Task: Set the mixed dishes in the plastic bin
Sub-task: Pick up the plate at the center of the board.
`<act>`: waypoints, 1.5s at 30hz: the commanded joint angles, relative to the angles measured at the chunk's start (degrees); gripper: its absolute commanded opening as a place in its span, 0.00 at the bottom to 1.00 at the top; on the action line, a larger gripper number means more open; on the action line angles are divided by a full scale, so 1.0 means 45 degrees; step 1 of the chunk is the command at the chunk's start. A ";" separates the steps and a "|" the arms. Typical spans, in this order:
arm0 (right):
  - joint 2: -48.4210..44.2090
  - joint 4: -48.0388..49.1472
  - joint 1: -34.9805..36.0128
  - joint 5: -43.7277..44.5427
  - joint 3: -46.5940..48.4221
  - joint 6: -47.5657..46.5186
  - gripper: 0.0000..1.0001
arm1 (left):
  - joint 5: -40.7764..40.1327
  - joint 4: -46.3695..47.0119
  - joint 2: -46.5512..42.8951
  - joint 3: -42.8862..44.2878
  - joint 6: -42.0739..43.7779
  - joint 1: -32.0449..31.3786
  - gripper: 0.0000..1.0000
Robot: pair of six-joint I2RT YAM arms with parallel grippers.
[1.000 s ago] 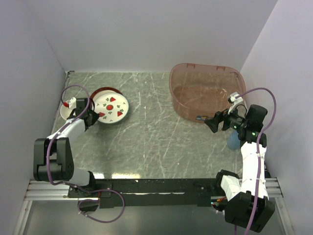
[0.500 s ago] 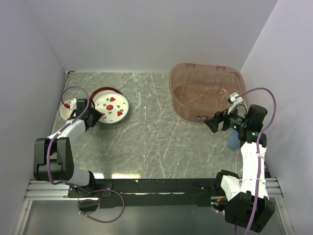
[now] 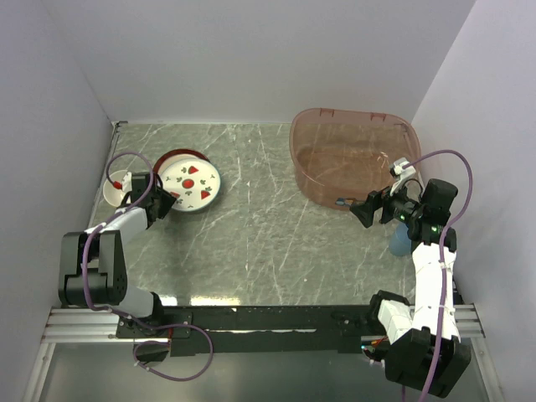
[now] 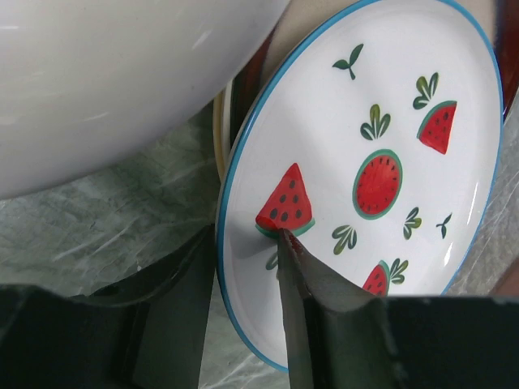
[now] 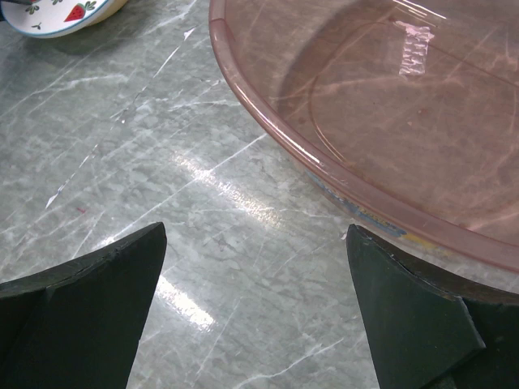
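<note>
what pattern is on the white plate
The plate has red watermelon slices, green leaves and a blue rim; clearest in the left wrist view.

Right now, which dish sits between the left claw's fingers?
The watermelon plate: the left gripper straddles its rim; the cream bowl lies outside the fingers.

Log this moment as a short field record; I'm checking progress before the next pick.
left gripper: open, jaws straddling rim of white plate
right gripper: open, empty, by front rim of plastic bin
plastic bin: empty
small cream bowl: on table, left of plate
light blue cup: on table beneath right arm
</note>
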 commanded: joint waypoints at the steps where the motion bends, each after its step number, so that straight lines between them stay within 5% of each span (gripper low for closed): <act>1: -0.0231 0.0056 0.0059 -0.0143 0.0635 -0.0269 1.00 | 0.0153 0.0839 0.0072 -0.0461 -0.0266 0.0132 0.39; 31: -0.0329 0.0036 0.0059 -0.0241 0.0635 -0.0309 1.00 | 0.1969 0.0043 -0.3169 -0.0814 -0.0052 0.1187 0.04; 45: -0.0349 0.0114 0.0078 -0.0182 0.0577 -0.0211 1.00 | 0.4155 0.0214 -0.4615 -0.0423 -0.0402 0.2241 0.01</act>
